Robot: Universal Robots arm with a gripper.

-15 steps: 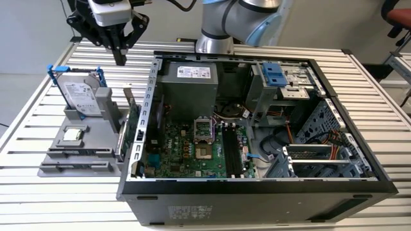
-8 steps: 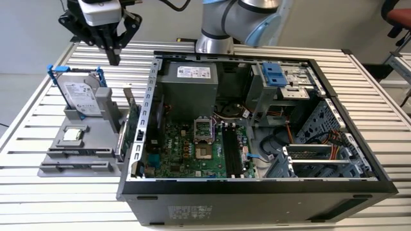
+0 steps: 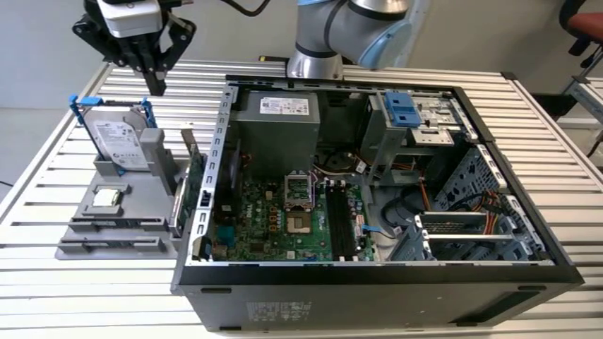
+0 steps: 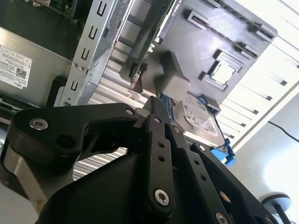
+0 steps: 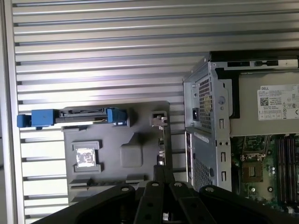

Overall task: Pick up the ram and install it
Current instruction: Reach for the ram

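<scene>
A slatted metal desk [image 3: 75, 296] carries everything, with a pale wall behind it. The tool [image 3: 155, 86] hangs from the arm [image 3: 349, 28] over the desk's far part on the exterior view's left. It points straight down, well clear of the surface. Its two dark fingers [image 5: 163, 170] are pressed together with nothing between them.

Just below and in front of it stands a hard drive [image 3: 121, 145] in a blue frame, upright at the far end of a gray holder [image 3: 141, 205]. A square processor chip [image 3: 109, 198] lies flat in a pocket nearer the middle of the holder. An expansion card [image 3: 193, 187] stands on edge along the side of the holder that faces the computer case [image 3: 377, 282].

At the holder's near end are two long slots. The ram [image 3: 115, 224] looks to be the thin dark strip seated edge-up there, far from the tool, though I cannot tell this for certain.

The case lies open on its side, just beside the holder. Inside it are the green motherboard [image 3: 273, 226], its black memory slots [image 3: 341, 222] and a gray power supply [image 3: 278, 123] at the far wall.
</scene>
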